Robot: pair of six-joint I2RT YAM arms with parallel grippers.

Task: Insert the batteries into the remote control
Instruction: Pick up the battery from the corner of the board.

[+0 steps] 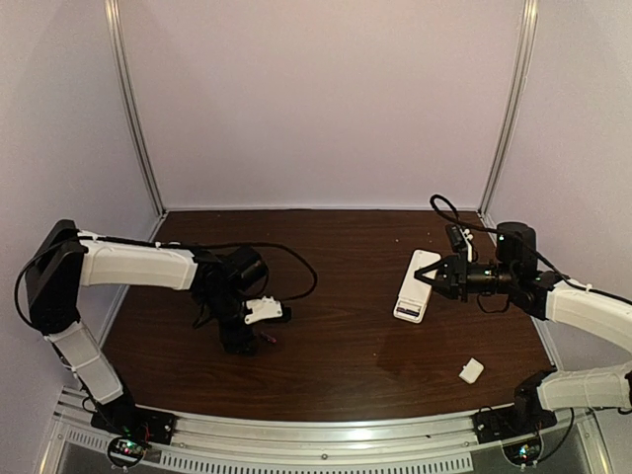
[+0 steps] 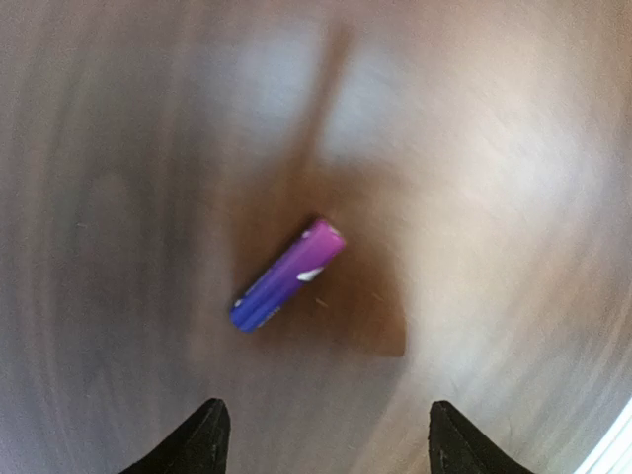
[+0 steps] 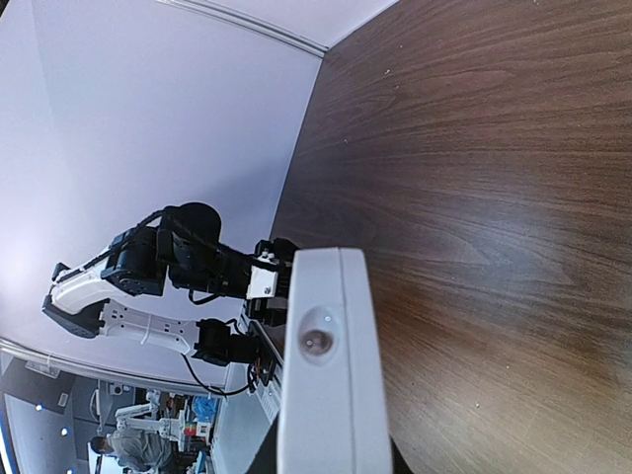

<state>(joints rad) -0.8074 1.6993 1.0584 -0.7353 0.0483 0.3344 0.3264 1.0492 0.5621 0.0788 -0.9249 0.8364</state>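
Battery (image 2: pixel 288 275) lies tilted on counter (image 2: pixel 513 197), at 12 o'clock from left pincer (image 2: pixel 326 446), which is released. Right pincer (image 1: pixel 433 278) grasps remote control (image 1: pixel 416 284) by one end, at counter's 3 o'clock.

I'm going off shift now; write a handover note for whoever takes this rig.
Left hand: open, above one battery lying on the table, not touching it.
Right hand: seems shut on the remote, table's right side.
Small white cover: loose, nearer the right base.
Done: one battery loaded.
To do: grasp this battery, load it beside the one already in the remote.
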